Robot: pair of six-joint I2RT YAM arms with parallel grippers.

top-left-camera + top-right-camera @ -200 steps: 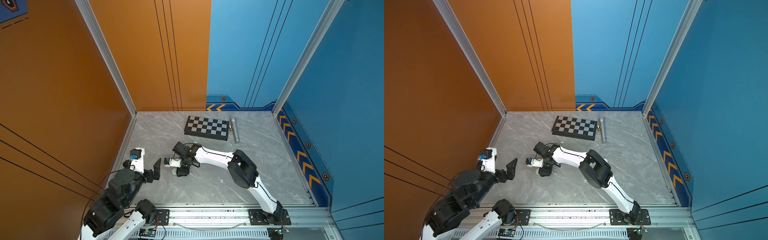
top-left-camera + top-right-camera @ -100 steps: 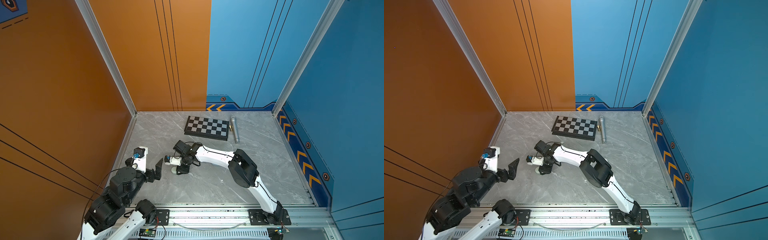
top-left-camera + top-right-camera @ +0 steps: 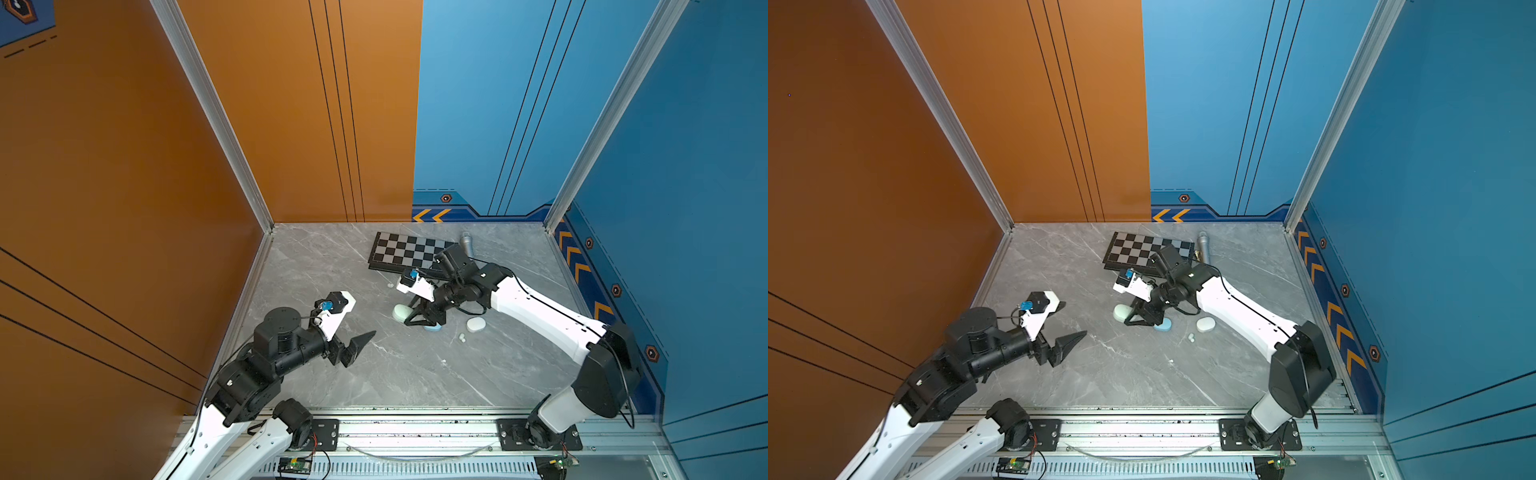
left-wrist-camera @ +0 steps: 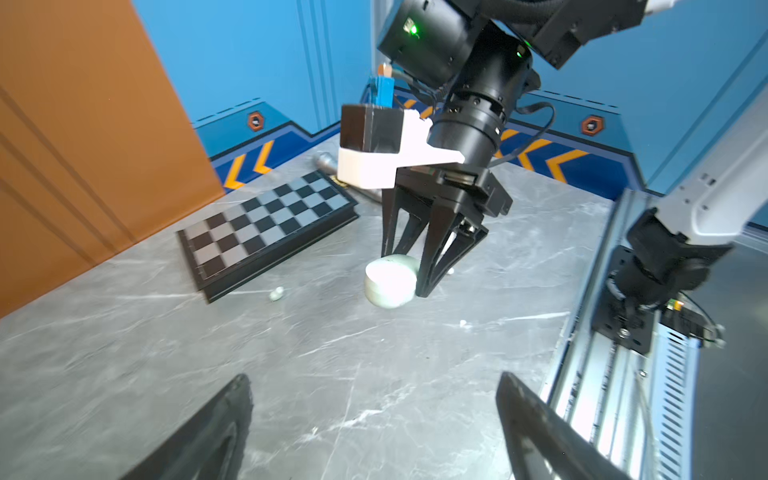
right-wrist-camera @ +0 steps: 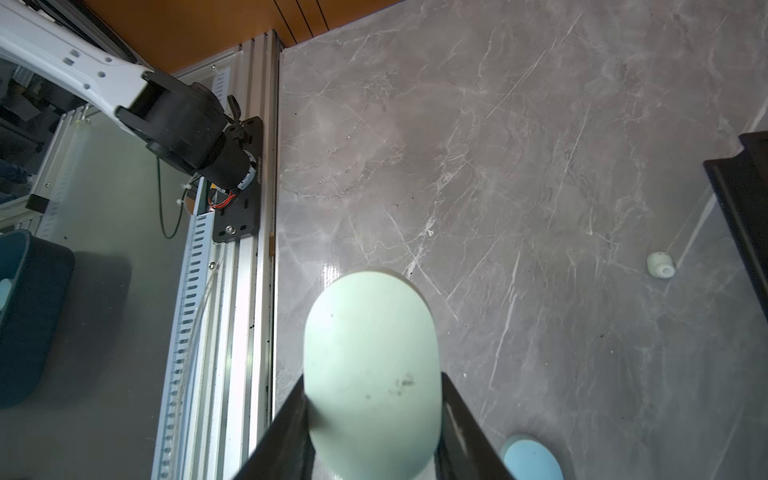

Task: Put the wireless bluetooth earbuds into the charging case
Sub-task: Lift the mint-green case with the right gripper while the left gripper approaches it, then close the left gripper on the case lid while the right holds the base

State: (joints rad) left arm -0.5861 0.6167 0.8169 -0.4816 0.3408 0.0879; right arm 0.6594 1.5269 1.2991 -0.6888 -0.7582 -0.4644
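Observation:
My right gripper [image 3: 419, 318] [image 5: 372, 382] is shut on the closed mint green charging case [image 3: 400, 312] [image 3: 1121, 312] [image 5: 370, 353] [image 4: 388, 282], held well up over the table's middle. A light blue case [image 3: 432, 327] [image 5: 532, 457] lies just beside it and a white case [image 3: 476, 324] further right. Two tiny earbuds [image 3: 461, 337] [image 3: 1191, 337] lie together near the white case. Another earbud [image 3: 390, 285] [image 5: 660, 264] [image 4: 276, 294] lies by the chessboard. My left gripper [image 3: 361, 318] [image 4: 374, 399] stands open and empty, left of the mint case.
A folded chessboard [image 3: 409, 253] [image 4: 266, 232] lies at the back with a silver microphone [image 3: 466, 243] beside it. A small white speck [image 3: 444, 361] lies on the grey marble table [image 3: 374, 382]. Orange and blue walls close in three sides; the arm rail [image 3: 415, 432] runs along the front.
My right arm has drawn to the right and back, carrying the mint case with it. My left gripper has come to the right toward the middle, its jaws slightly narrower.

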